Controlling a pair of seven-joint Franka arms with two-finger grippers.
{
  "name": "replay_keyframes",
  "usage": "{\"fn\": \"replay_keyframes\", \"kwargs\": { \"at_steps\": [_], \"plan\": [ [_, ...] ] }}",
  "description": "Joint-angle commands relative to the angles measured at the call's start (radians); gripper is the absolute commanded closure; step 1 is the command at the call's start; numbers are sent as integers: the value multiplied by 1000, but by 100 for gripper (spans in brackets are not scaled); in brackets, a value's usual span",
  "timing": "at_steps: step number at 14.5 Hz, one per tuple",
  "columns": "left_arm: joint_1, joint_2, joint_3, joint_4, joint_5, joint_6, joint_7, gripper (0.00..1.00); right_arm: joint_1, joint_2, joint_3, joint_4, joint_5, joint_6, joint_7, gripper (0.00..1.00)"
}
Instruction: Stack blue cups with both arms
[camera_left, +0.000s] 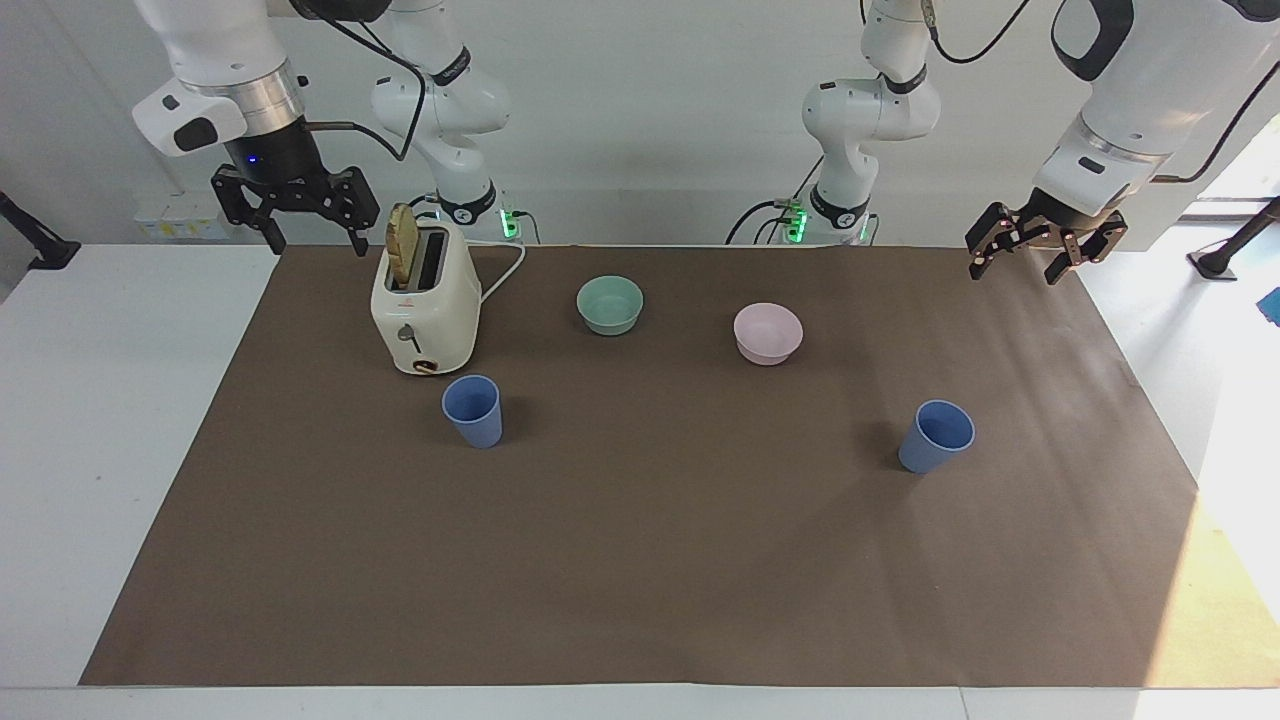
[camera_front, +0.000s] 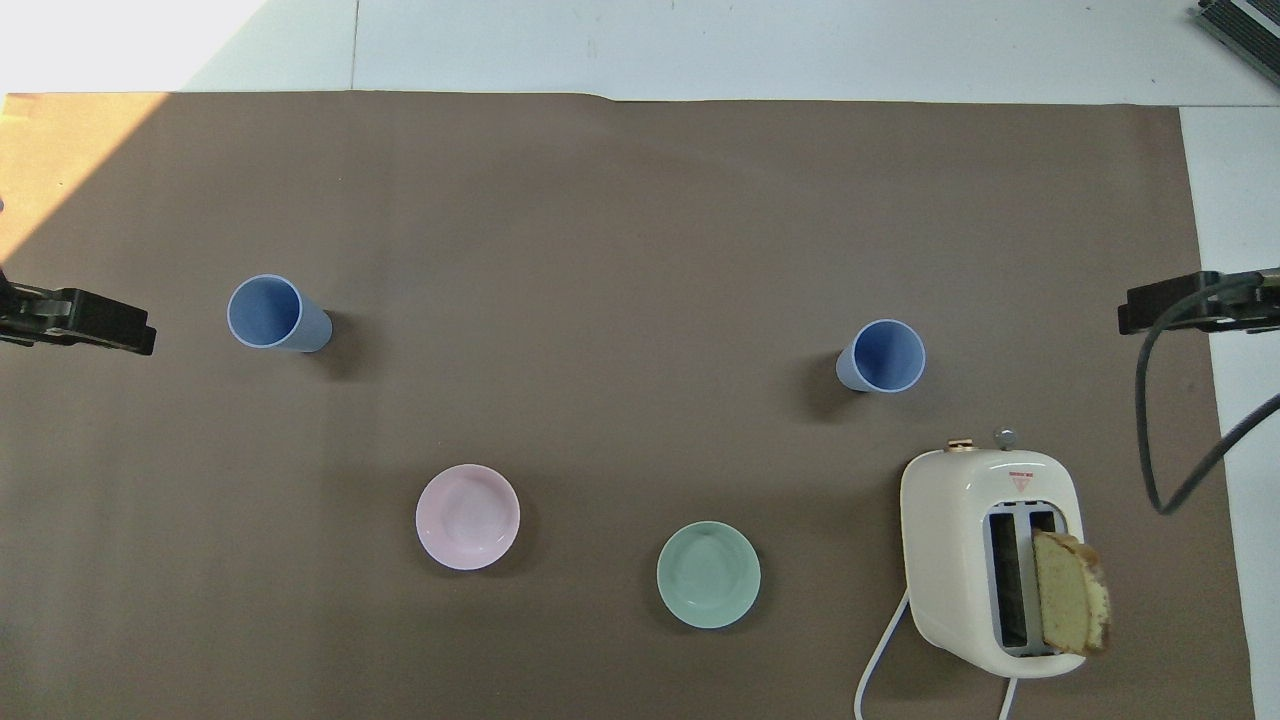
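Note:
Two blue cups stand upright and apart on the brown mat. One cup (camera_left: 472, 410) (camera_front: 882, 356) is toward the right arm's end, just farther from the robots than the toaster. The other cup (camera_left: 936, 436) (camera_front: 272, 314) is toward the left arm's end. My right gripper (camera_left: 316, 245) (camera_front: 1190, 305) hangs open and empty, raised over the mat's edge beside the toaster. My left gripper (camera_left: 1015, 272) (camera_front: 80, 320) hangs open and empty, raised over the mat's edge at its own end. Neither touches a cup.
A cream toaster (camera_left: 425, 305) (camera_front: 990, 560) with a slice of bread in it stands near the right arm. A mint-green bowl (camera_left: 610, 304) (camera_front: 708, 574) and a pale pink bowl (camera_left: 768, 333) (camera_front: 467, 516) sit nearer to the robots than the cups.

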Motion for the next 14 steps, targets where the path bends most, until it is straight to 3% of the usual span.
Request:
{"fn": "replay_keyframes", "kwargs": {
  "at_steps": [1, 14],
  "plan": [
    [-4, -4, 7, 10, -4, -18, -3, 0, -11, -27, 4, -33, 16, 12, -22, 0],
    [2, -4, 17, 12, -3, -24, -9, 0, -17, -27, -1, -33, 15, 11, -20, 0]
  ]
}}
